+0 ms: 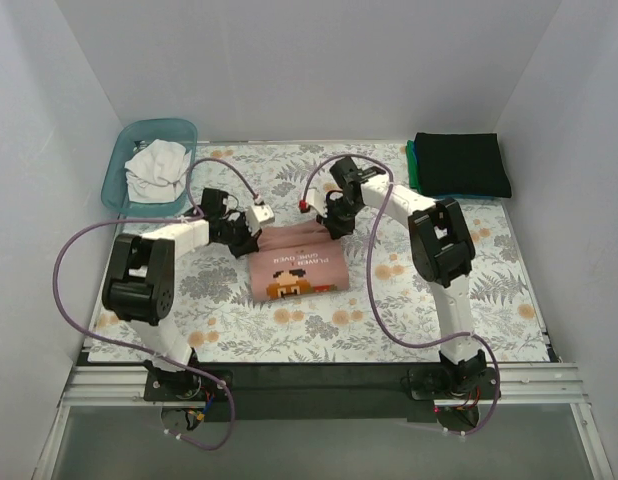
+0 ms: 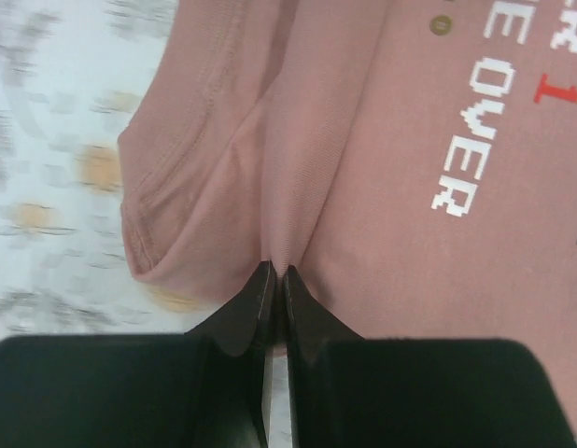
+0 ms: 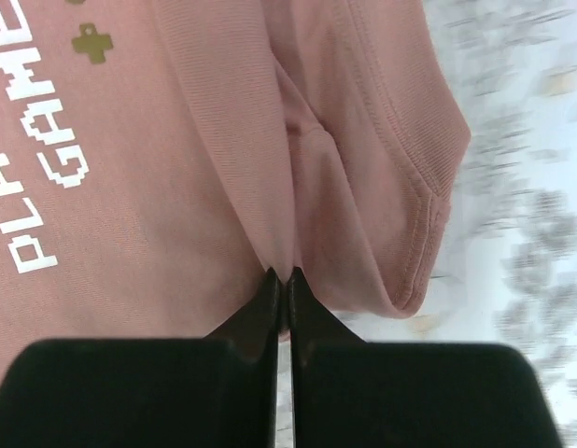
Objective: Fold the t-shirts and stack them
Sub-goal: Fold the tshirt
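A dusty-pink t-shirt (image 1: 299,268) lies folded mid-table on the floral tablecloth (image 1: 509,290), print up, with a pixel figure below white lettering. The left gripper (image 1: 254,243) meets its far-left corner and the right gripper (image 1: 334,230) its far-right corner. From above, the wrists and looping purple cables (image 1: 74,250) hide both pinch points, so that view does not show how far either claw is open. The wrist cameras do: each pair of black fingers is pressed nearly together, nipping a raised ridge of pink cloth beside a hemmed sleeve fold. The left wrist view reads "OVER" with a red numeral near it, and the right wrist view reads "GAME" with a small gold cross. Only the overhead view shows the surroundings. A translucent teal basket (image 1: 117,165) sits at the far left holding a crumpled white t-shirt (image 1: 157,168), and at the far right a folded black t-shirt (image 1: 461,165) rests on a teal-green t-shirt (image 1: 411,160), of which only edges show
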Controlling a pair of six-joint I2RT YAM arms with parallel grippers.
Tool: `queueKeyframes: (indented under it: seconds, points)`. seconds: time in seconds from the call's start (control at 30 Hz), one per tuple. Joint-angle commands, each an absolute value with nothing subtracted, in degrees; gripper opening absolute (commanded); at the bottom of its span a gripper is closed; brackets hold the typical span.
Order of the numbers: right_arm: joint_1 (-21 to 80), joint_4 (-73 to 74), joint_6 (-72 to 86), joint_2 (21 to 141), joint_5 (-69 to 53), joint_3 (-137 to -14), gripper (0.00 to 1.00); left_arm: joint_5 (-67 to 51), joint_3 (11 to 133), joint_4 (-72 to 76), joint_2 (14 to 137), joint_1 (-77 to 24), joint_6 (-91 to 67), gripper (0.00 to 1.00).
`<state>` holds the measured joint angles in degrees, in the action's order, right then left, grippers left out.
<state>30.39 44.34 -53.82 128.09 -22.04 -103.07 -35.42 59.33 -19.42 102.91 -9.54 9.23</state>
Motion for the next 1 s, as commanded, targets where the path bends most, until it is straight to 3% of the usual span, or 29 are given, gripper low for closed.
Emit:
queueKeyframes:
  seconds: [0.0, 0.17, 0.27, 0.3, 0.37, 0.47, 0.7, 0.97]
  points:
    - [32.3, 48.5, -51.3, 123.0, -22.1, -92.6, 0.01, -33.6, 48.9, -23.1, 91.0, -13.1, 10.9, 0.00]
    - [35.3, 47.6, -47.0, 111.1, -27.8, -76.1, 0.01, -35.4, 39.6, -28.0, 79.0, -15.3, 8.7, 0.01]
    - [35.6, 49.2, -43.6, 106.6, -32.1, -72.9, 0.19, -35.7, 36.7, -30.7, 73.4, -15.5, 9.4, 0.19]
    - [35.5, 51.4, -43.2, 105.8, -33.8, -72.9, 0.43, -35.9, 36.9, -32.0, 71.5, -15.5, 9.6, 0.28]
    - [35.3, 52.6, -42.0, 103.8, -34.8, -73.9, 0.48, -36.5, 38.3, -33.3, 70.4, -15.6, 9.8, 0.34]
    - [33.5, 52.8, -40.1, 103.0, -37.3, -78.9, 0.45, -40.4, 43.1, -34.1, 70.1, -15.7, 7.7, 0.39]
    - [31.5, 53.8, -33.1, 117.8, -43.5, -96.4, 0.26, -40.0, 49.3, -23.3, 78.1, -23.0, 2.5, 0.43]
    - [31.5, 53.6, -28.1, 128.8, -52.1, -103.4, 0.18, -38.8, 49.4, -16.7, 86.3, -28.7, 4.1, 0.44]
